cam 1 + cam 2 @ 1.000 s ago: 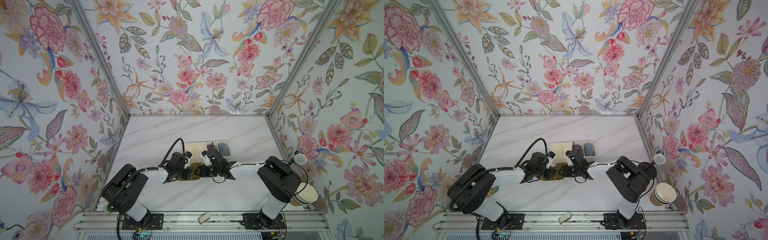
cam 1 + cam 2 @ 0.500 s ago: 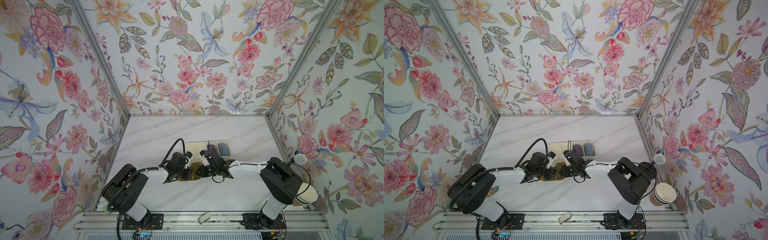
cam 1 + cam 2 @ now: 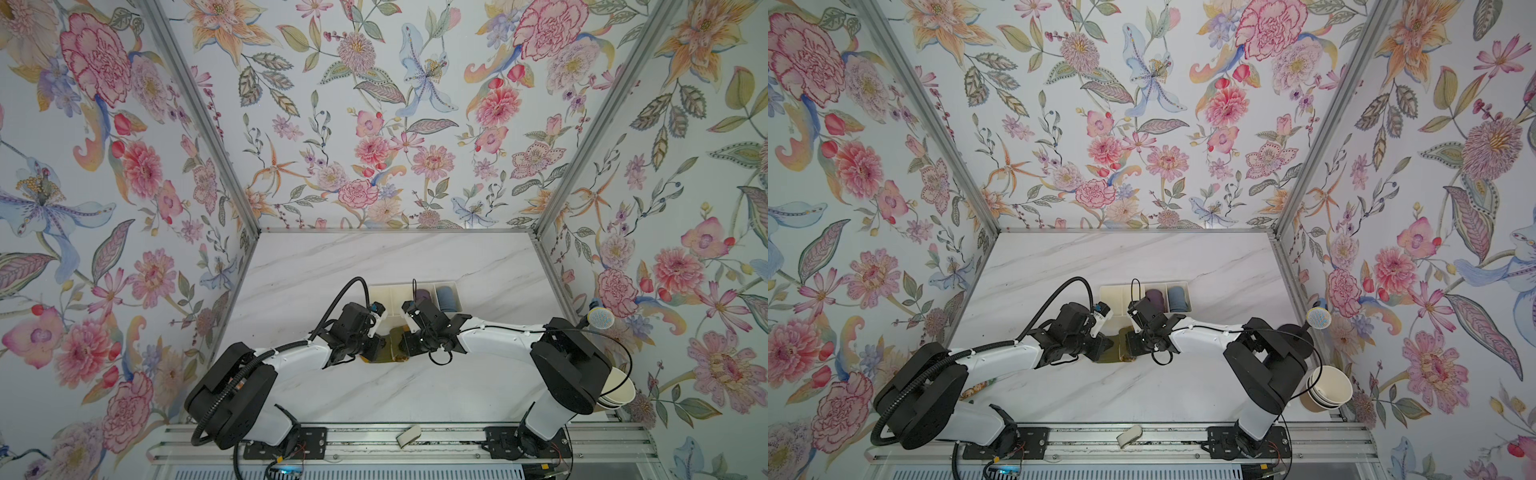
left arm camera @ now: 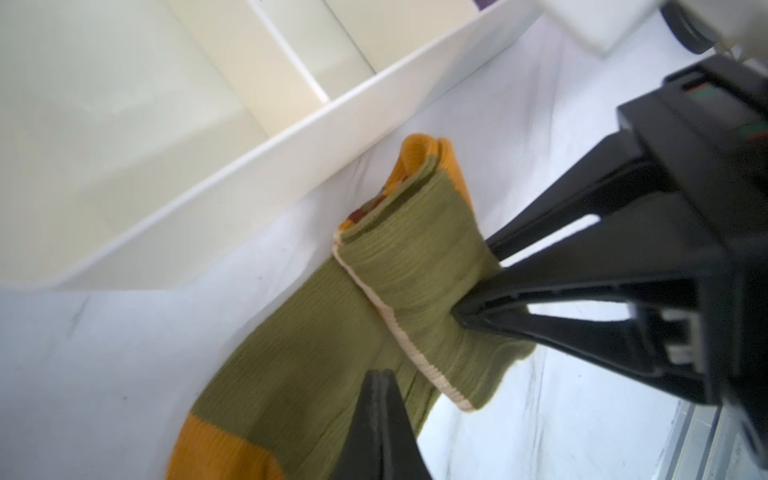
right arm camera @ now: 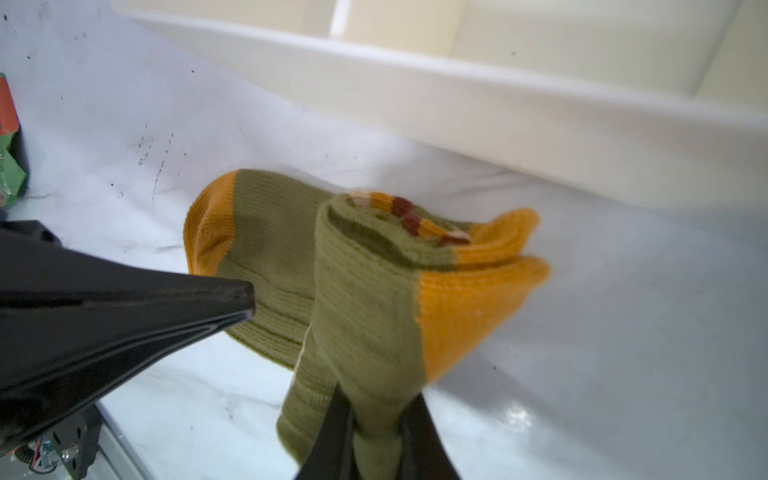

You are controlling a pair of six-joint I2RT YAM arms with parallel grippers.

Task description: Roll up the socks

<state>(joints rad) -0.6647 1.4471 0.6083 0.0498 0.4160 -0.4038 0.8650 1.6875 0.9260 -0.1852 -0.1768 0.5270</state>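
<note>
The socks lie on the marble table between my two grippers, olive-green with mustard toe and heel. One end is rolled into a thick fold showing brown, cream and orange stripes. My right gripper is shut on that rolled end from the side. The flat part of the socks stretches toward my left gripper, which is shut, its tip just above the flat fabric. In both top views the arms hide most of the socks.
Just behind the socks stands a white divided tray. It holds a purple sock roll and a blue sock roll. Stacked paper cups sit at the table's right edge.
My right gripper has closed on the rolled end of the socks and shifted slightly right. The left gripper has stayed shut but lifted a little.
</note>
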